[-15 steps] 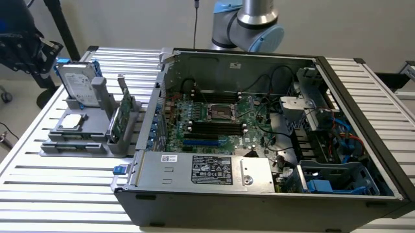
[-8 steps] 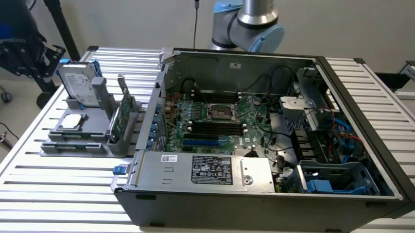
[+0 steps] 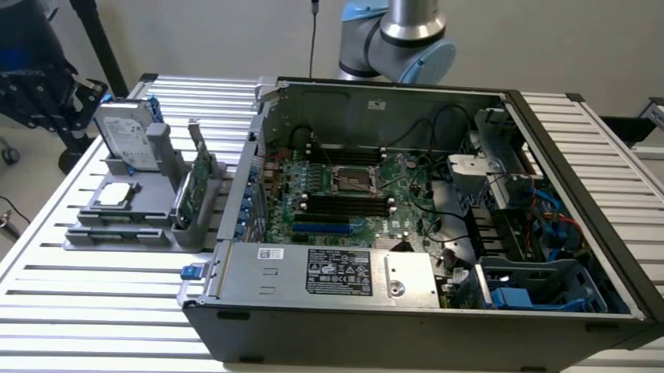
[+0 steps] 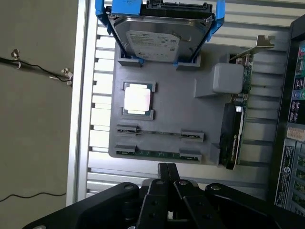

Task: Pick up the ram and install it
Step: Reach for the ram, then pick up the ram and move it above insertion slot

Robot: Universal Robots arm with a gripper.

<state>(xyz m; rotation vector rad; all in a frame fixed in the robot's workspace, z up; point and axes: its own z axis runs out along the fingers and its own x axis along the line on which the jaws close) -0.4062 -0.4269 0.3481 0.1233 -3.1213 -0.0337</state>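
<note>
The gripper (image 4: 167, 167) is hovering over the slatted table (image 3: 104, 303), its fingers pressing together and gripping nothing. Just beyond it, apart from the fingertips, the ram (image 4: 157, 153) is sitting on edge in the closest slot of the grey holder (image 4: 171, 109). Further on, a processor (image 4: 137, 98) is lying flat, and past that a hard drive (image 4: 159, 40) is standing in blue rails. In the holder, a green expansion card is standing upright, and beside the holder the open computer case (image 3: 415, 326) is lying with its motherboard (image 3: 353, 194) facing up.
</note>
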